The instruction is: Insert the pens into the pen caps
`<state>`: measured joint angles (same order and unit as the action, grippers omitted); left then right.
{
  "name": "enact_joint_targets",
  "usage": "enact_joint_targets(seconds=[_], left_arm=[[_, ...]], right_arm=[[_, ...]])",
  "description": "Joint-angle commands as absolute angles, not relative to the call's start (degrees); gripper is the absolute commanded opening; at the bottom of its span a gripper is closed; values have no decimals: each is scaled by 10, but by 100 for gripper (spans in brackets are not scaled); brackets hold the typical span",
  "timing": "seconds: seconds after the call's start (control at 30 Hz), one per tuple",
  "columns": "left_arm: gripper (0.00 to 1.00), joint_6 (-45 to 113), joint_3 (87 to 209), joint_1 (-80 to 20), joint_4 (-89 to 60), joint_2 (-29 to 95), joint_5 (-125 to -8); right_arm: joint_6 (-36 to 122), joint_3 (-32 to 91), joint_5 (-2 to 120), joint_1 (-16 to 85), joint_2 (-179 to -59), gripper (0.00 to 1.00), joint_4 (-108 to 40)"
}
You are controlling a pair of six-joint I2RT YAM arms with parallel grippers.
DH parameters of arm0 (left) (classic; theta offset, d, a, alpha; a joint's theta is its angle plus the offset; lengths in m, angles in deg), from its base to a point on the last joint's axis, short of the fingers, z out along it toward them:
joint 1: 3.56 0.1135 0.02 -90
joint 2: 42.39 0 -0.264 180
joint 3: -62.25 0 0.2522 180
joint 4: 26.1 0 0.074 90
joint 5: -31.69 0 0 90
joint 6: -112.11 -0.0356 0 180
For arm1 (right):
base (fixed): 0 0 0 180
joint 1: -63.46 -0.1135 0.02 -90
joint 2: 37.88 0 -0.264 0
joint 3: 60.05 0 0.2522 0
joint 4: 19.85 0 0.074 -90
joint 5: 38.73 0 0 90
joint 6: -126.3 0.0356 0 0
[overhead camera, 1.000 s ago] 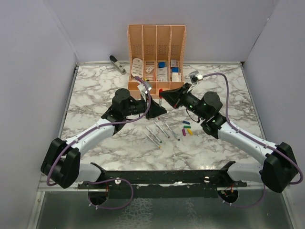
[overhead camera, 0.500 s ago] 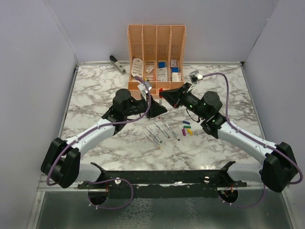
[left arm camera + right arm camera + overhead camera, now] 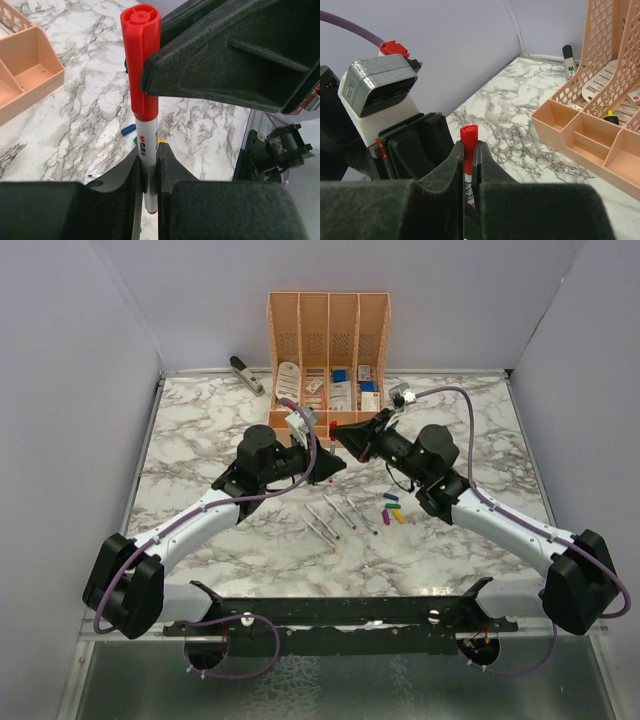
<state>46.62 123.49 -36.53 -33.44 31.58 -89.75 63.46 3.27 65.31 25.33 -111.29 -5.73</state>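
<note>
Now your left claw (image 3: 148, 167) clamps the pen (image 3: 146, 145); the right claw (image 3: 468, 156) seemingly pinches its red cap (image 3: 141, 50), on the pen's own axis.

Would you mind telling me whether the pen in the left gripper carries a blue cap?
No, the cap on the pen clamped in the left gripper is red, not blue.

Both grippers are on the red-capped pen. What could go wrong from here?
1. The left gripper clamps the pen by its barrel and the right gripper grips at the red cap. Any misaligned motion might tilt the cap or make the pen slip.
2. On the table below lie loose pens and caps; a drop could scatter them.
</note>
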Motion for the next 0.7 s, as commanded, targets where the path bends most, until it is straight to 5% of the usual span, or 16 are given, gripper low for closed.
enact_joint_targets(seconds=[0.0, 0.67], left_arm=[[0, 447, 1295, -342, -436, 279, -804], [0, 426, 1283, -321, -426, 268, -792]], right_arm=[[614, 11, 685, 224, -1146, 1, -231], [589, 58, 682, 216, -1207, 1, -280]])
